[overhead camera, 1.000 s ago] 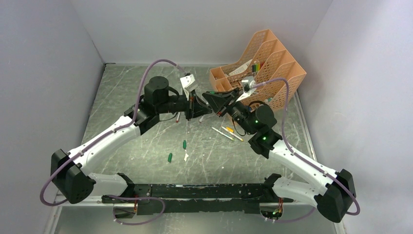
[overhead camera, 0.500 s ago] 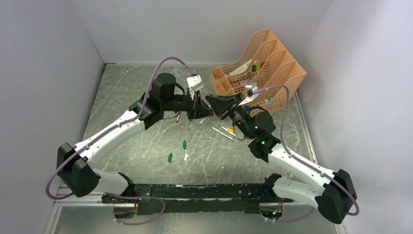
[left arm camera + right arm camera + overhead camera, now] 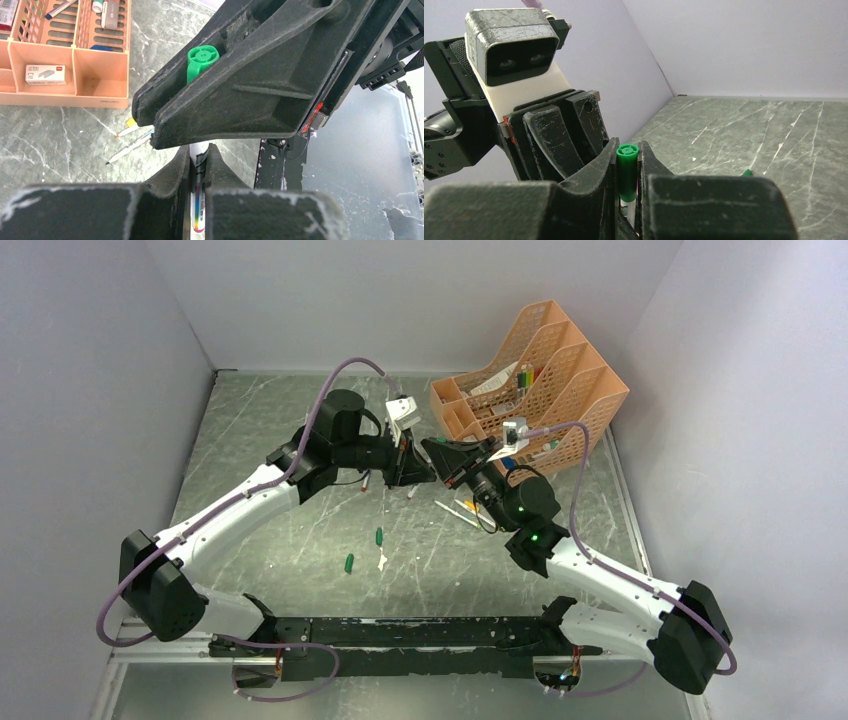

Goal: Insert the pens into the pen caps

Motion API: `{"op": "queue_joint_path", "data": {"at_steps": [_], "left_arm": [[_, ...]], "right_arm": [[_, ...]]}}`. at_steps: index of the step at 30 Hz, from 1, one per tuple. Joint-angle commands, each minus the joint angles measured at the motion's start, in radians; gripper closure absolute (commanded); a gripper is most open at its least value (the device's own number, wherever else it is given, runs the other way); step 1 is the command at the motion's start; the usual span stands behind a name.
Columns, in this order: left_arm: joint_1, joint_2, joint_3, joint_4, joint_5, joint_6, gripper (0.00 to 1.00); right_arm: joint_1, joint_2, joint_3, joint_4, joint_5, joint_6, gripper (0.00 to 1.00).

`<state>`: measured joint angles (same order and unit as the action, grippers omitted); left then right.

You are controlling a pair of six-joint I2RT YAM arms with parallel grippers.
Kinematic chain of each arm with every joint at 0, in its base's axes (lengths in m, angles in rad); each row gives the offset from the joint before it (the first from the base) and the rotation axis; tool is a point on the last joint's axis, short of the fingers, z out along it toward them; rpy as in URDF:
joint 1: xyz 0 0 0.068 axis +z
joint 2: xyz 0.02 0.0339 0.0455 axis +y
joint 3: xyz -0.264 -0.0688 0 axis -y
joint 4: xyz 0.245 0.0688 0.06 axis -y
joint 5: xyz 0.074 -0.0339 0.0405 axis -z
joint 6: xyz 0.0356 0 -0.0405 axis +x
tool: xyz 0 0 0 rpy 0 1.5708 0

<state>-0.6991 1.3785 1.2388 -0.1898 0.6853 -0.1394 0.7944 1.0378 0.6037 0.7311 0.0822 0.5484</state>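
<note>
Over the last second the arms have sunk a little together above the table (image 3: 290, 430). The left gripper (image 3: 199, 162) is clamped on a white pen (image 3: 198, 200). The right gripper (image 3: 627, 172) is clamped on a green cap (image 3: 627, 170). The pen's end now meets the cap's mouth. Insertion looks under way, though how deep is hidden. A spare cap (image 3: 379, 535) lies loose below.

A green cap (image 3: 200, 61), its ribbed round end showing, is pinched between black fingers (image 3: 260, 75) at upper centre of the left wrist view. Just below it is an upright white pen (image 3: 199, 152), tip hidden. Two more green caps (image 3: 379, 536) lie at centre of the desk (image 3: 282, 409), with two thin pens (image 3: 458, 512) to their right.
</note>
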Motion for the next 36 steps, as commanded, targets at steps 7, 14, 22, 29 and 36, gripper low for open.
{"op": "queue_joint_path", "data": {"at_steps": [7, 14, 22, 29, 36], "left_arm": [[0.019, -0.125, 0.004, 0.318, -0.015, 0.029, 0.93], [0.019, -0.156, -0.073, 0.219, -0.15, 0.053, 0.93], [0.02, 0.076, 0.014, -0.025, -0.694, 0.066, 0.93], [0.033, 0.355, 0.104, -0.151, -0.893, -0.013, 0.93], [0.092, 0.52, 0.166, -0.2, -0.864, -0.11, 0.88]], "right_arm": [[0.065, -0.056, -0.021, -0.363, 0.067, 0.028, 0.8], [0.057, -0.221, -0.031, -0.365, 0.196, 0.007, 0.5], [0.054, -0.307, -0.084, -0.506, 0.275, 0.039, 0.53], [0.052, -0.311, -0.129, -0.579, 0.264, 0.069, 0.54], [0.049, -0.29, -0.184, -0.567, 0.263, 0.077, 0.55]]}}
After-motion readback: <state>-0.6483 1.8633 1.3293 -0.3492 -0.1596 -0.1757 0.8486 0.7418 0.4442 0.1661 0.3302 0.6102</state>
